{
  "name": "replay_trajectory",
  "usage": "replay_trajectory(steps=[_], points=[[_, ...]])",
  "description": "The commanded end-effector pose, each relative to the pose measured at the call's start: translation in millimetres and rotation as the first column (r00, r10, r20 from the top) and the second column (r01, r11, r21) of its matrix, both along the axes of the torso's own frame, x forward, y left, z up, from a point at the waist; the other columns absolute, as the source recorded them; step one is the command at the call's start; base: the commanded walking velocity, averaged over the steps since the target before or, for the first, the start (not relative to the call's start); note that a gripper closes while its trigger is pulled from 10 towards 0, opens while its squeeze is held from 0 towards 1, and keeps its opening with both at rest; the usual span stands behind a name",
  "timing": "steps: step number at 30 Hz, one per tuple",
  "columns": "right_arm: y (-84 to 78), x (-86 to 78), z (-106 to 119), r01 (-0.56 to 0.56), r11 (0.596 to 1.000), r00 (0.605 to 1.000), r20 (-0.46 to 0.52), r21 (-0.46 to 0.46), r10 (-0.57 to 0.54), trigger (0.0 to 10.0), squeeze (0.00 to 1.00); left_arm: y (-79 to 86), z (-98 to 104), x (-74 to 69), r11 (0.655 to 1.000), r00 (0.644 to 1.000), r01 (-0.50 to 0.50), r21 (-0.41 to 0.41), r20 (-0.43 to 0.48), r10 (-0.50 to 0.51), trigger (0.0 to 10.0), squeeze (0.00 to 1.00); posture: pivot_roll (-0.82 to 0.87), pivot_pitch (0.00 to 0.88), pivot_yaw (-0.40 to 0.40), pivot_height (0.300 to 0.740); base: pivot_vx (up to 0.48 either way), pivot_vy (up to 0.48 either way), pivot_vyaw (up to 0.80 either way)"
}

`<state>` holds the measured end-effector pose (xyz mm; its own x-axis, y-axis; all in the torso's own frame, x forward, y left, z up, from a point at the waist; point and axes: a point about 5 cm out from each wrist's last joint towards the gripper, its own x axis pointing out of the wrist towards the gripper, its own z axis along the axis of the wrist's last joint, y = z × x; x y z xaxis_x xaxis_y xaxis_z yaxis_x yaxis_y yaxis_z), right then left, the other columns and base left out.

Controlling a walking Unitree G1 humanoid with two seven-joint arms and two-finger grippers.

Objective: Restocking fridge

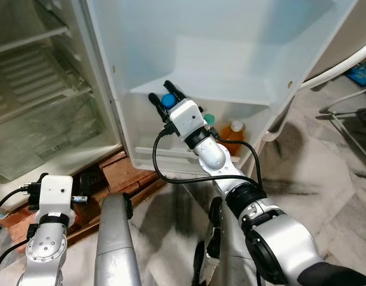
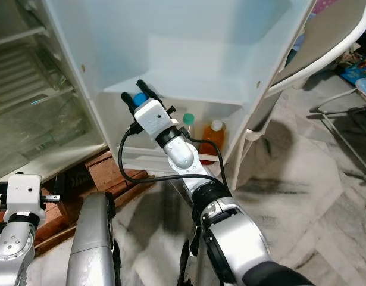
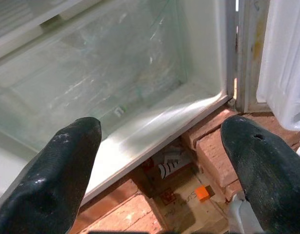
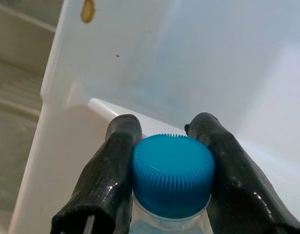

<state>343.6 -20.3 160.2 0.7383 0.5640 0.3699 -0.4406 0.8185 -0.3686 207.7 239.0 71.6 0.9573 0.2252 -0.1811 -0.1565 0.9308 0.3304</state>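
My right gripper (image 1: 165,95) reaches into the lower shelf of the open fridge door (image 1: 218,47) and is shut on a clear bottle with a blue cap (image 4: 172,174). The cap sits squeezed between both black fingers (image 4: 110,165), and the bottle body shows just below. On the same door shelf to the right stand a green-capped bottle (image 1: 209,118) and an orange juice bottle (image 1: 233,134). My left gripper (image 3: 159,165) hangs low at the fridge's foot, open, with nothing between its fingers.
The fridge interior (image 1: 40,101) with glass shelves and a clear drawer lies to the left. Red bricks (image 1: 120,170) prop the fridge base, with a small carton (image 3: 171,165) among them. A white chair frame (image 1: 343,65) stands at the right on the marble floor.
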Motion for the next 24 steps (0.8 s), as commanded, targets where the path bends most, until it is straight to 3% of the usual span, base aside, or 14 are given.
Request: replay_trajectory(steps=[1, 6, 19, 24], points=[[-19.9, 2.3, -32, 0.107, 0.994, 0.977, -0.187, 0.015, -0.103, 10.0, 0.00, -0.1, 3, -1.1, 1.000, 1.000, 0.008, 0.007, -0.003, -0.008, 10.0, 0.00, 0.33, 0.197, -0.071, 0.514, 0.000, 0.000, 0.00], [-20.4, -3.0, -52, 0.152, 0.987, 0.944, -0.303, 0.048, -0.130, 10.0, 0.00, -0.4, 4, -2.1, 1.000, 1.000, 0.006, 0.007, -0.004, -0.006, 10.0, 0.00, 0.33, 0.198, -0.071, 0.514, 0.000, 0.000, 0.00], [-21.3, 0.6, -44, 0.169, 0.984, 0.956, -0.252, 0.053, -0.151, 10.0, 0.00, -3.0, 7, -17.2, 1.000, 1.000, 0.014, 0.000, -0.012, -0.014, 10.0, 0.00, 0.35, 0.241, -0.066, 0.514, 0.000, 0.000, 0.00], [-26.2, -1.9, -54, 0.173, 0.985, 0.943, -0.290, 0.021, -0.160, 10.0, 0.00, -2.5, 10, -26.2, 1.000, 1.000, 0.010, 0.001, -0.012, -0.010, 10.0, 0.00, 0.37, 0.274, -0.071, 0.514, 0.000, 0.000, 0.00]])
